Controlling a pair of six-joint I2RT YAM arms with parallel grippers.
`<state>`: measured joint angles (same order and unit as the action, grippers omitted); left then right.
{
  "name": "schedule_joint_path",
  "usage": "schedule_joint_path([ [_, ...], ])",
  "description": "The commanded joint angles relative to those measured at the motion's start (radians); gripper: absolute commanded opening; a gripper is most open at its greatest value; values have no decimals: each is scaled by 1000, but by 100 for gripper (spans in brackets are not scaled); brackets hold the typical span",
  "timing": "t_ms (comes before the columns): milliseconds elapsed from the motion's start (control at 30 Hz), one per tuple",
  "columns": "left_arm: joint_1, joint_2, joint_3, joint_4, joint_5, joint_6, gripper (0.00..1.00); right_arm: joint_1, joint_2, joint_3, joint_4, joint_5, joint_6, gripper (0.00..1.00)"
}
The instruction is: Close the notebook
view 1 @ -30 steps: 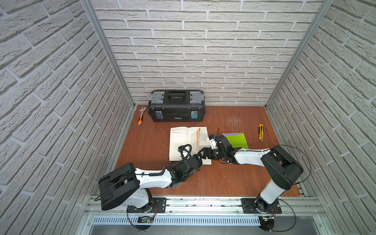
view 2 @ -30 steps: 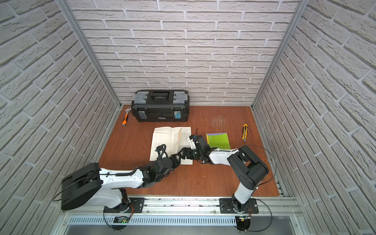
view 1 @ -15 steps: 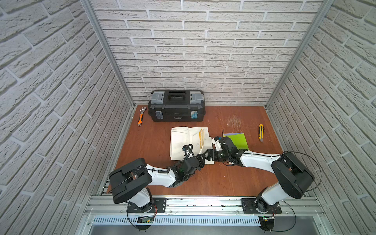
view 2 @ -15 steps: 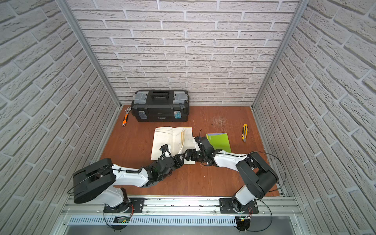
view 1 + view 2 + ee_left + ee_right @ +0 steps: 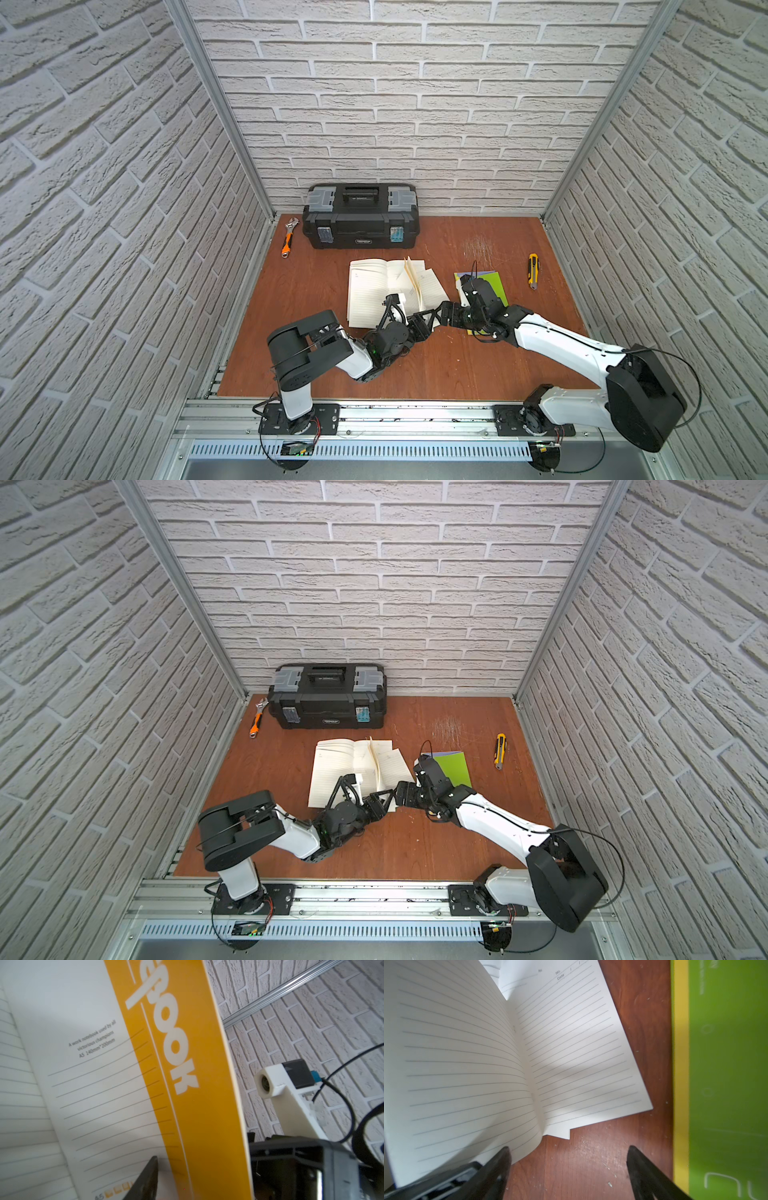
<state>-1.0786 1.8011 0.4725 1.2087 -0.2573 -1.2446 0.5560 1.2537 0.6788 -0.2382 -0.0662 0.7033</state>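
Notebook (image 5: 374,291) looks light and floppy, orange cover (image 5: 197,1084) half-raised; best taken at cover's free edge. Right gripper (image 5: 569,1150) spread; left gripper (image 5: 424,322): part open.

The reddish-brown wooden tabletop (image 5: 415,374) carries a black toolbox (image 5: 360,216) at the far edge, with an orange-handled adjustable wrench (image 5: 288,239) to its left. Mid-table lies an open notebook (image 5: 370,291). A green notebook (image 5: 492,282) lies just right of it, and a yellow utility knife (image 5: 532,271) farther right.
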Motion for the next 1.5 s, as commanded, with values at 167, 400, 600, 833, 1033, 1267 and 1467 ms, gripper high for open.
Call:
schedule_joint_path([
  [167,-14,27,79,-284,91,68,43,3,-54,95,163,-104,-53,89],
  [400,-15,-79,331,-897,43,266,60,-11,-47,84,189,-117,-61,89],
  [600,29,43,369,-831,106,309,62,-59,-150,152,35,-35,-163,89],
  [833,23,63,492,-919,105,386,78,-150,-160,208,10,-101,-205,90],
  [1033,37,64,515,-946,120,392,91,-162,-94,234,70,-150,-177,89],
  [1267,36,3,444,-881,142,399,98,-162,54,237,180,-222,-119,89],
  [1467,9,-148,417,-957,110,432,98,-161,150,228,264,-236,-99,89],
])
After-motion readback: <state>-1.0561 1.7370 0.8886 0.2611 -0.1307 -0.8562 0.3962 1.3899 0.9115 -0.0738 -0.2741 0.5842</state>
